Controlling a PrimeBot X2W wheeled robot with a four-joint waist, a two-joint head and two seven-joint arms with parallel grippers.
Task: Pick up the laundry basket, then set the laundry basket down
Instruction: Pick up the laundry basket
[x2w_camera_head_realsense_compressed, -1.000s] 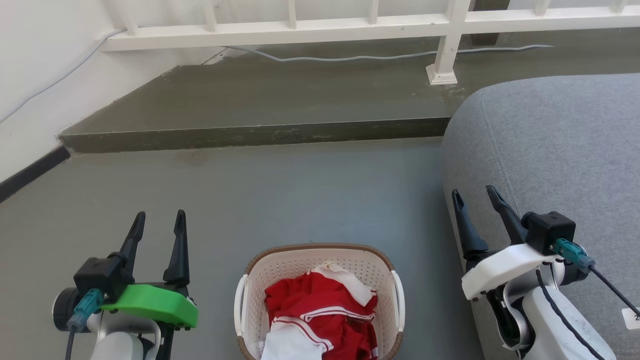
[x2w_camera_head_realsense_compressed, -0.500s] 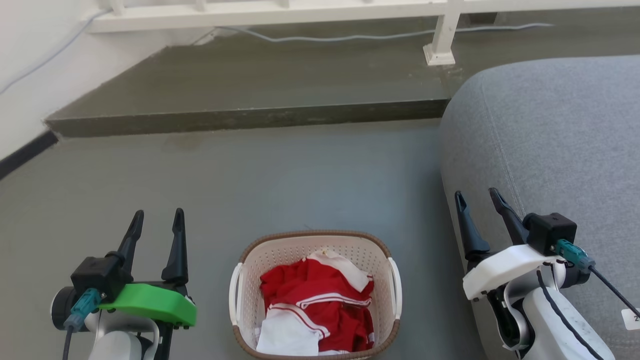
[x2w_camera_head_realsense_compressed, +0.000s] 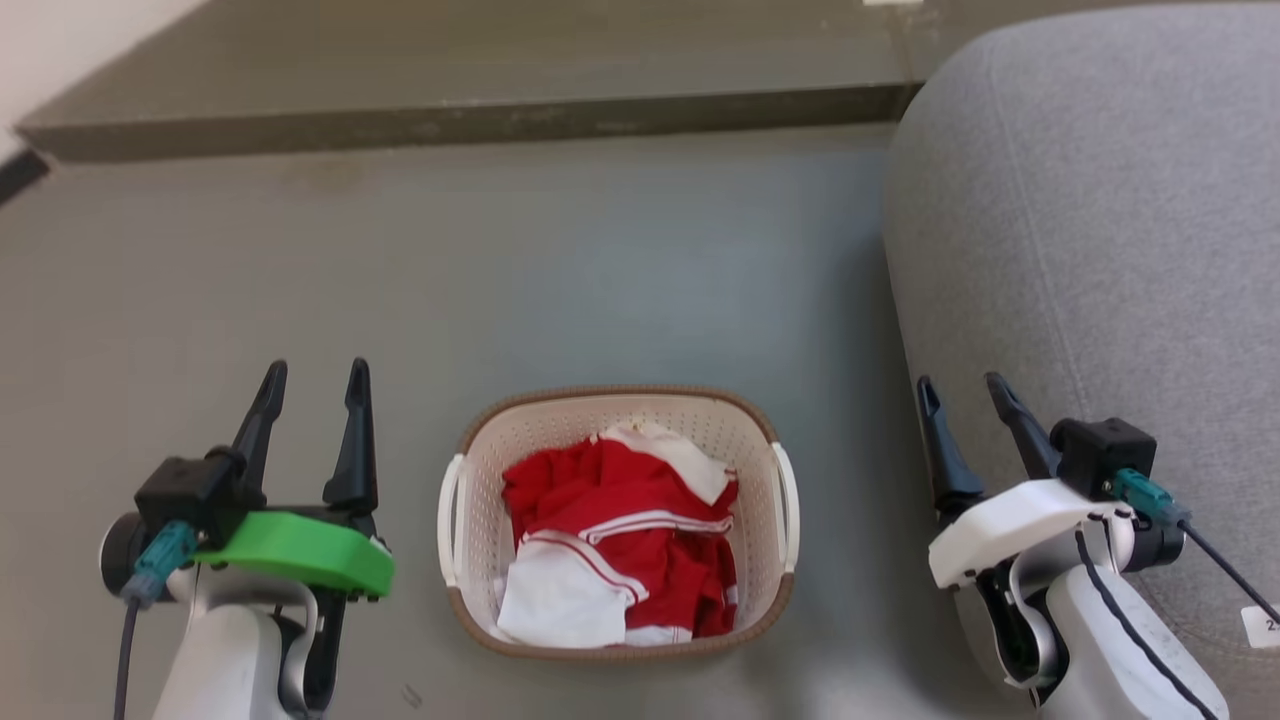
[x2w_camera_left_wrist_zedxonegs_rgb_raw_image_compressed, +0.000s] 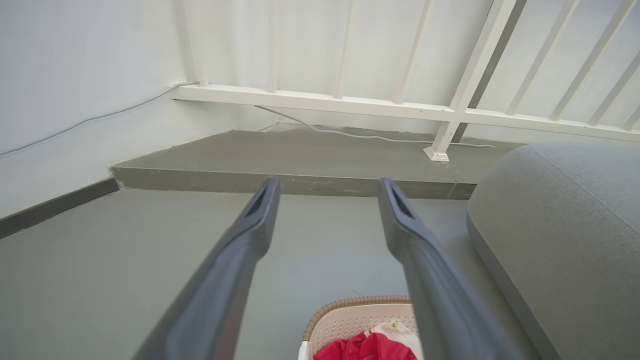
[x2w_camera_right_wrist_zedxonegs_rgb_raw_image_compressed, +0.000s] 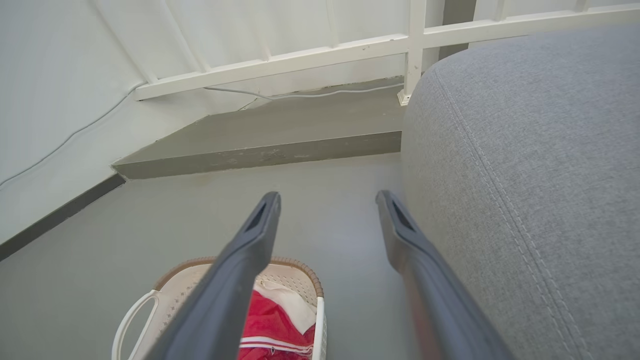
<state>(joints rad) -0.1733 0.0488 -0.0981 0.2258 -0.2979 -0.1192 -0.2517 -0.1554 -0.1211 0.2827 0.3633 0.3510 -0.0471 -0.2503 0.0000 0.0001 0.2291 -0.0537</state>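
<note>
The laundry basket (x2w_camera_head_realsense_compressed: 560, 425) stands upright on the grey floor (x2w_camera_head_realsense_compressed: 600, 260), its brown rim clear all round. Inside is a loose heap of red and white clothes (x2w_camera_head_realsense_compressed: 620, 520) that covers most of the bottom and stays below the rim. There is a white handle (x2w_camera_head_realsense_compressed: 445, 522) on the basket's left side and a matching one on its right. Nothing touches either.

The left gripper (x2w_camera_head_realsense_compressed: 316, 367) is off the basket's left side, apart from it and over bare floor. Its fingers are spread wide and near parallel, pointing past the basket's far end, with nothing between them. The left wrist view agrees: the gap between the fingers shows floor, and the basket's far rim sits low beside one finger.

The right gripper (x2w_camera_head_realsense_compressed: 960, 382) is off the basket's right side, also apart from it. Its fingers are spread and hold nothing. In the right wrist view one finger crosses in front of the basket without touching it.

A grey sofa (x2w_camera_head_realsense_compressed: 1080, 200) lies to the basket's right, just past the right gripper. I cannot tell whether the two touch.

A low step (x2w_camera_head_realsense_compressed: 450, 110) runs across the floor beyond the basket's far end. Beyond that again is a white railing (x2w_camera_left_wrist_zedxonegs_rgb_raw_image_compressed: 350, 105), with a pale cable (x2w_camera_left_wrist_zedxonegs_rgb_raw_image_compressed: 360, 135) trailing along its foot.
</note>
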